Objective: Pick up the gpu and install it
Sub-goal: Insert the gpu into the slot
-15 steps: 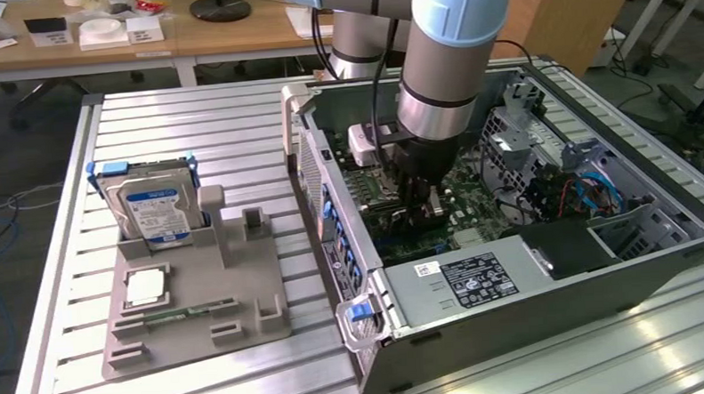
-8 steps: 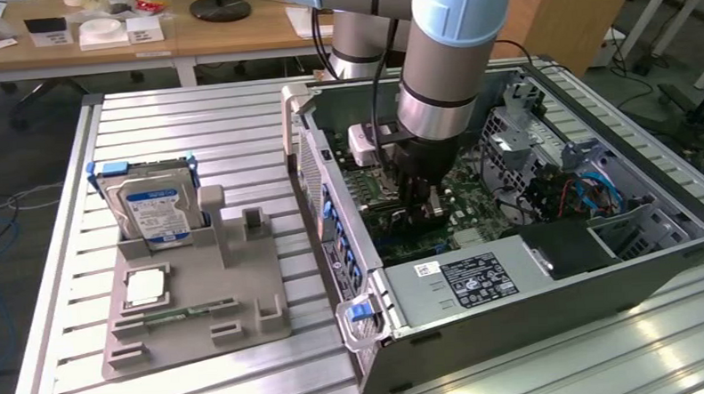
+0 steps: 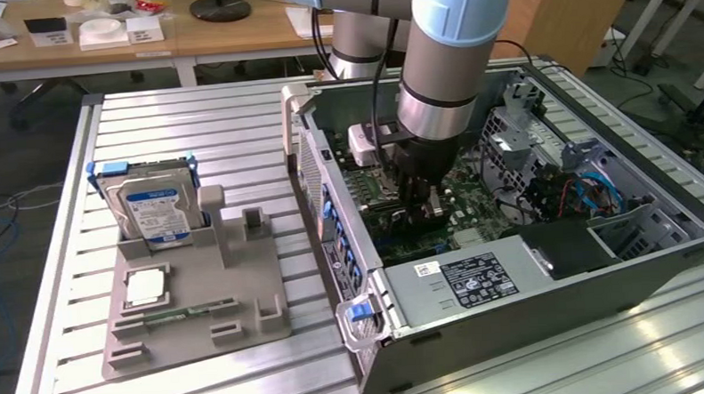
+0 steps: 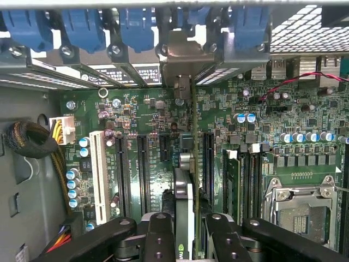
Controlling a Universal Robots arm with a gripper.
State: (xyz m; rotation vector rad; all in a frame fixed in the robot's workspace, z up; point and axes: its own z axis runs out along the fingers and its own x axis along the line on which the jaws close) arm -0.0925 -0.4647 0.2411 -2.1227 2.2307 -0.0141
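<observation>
Already inside the computer case (image 3: 533, 269), the end effector (image 4: 185, 229) gripped the gpu (image 4: 184, 185) edge-on above the motherboard (image 4: 262, 136) (bracket toward the rear slots); seating seemed underway, needing straight alignment.

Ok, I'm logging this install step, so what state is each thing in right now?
Hand: shut on the gpu, down inside the computer case.
Gpu: held upright on edge over the motherboard slots.
Computer case: lying on its side, side panel off.
Hard drive: standing upright in the gray holder.
Memory stick: lying in the holder.
</observation>
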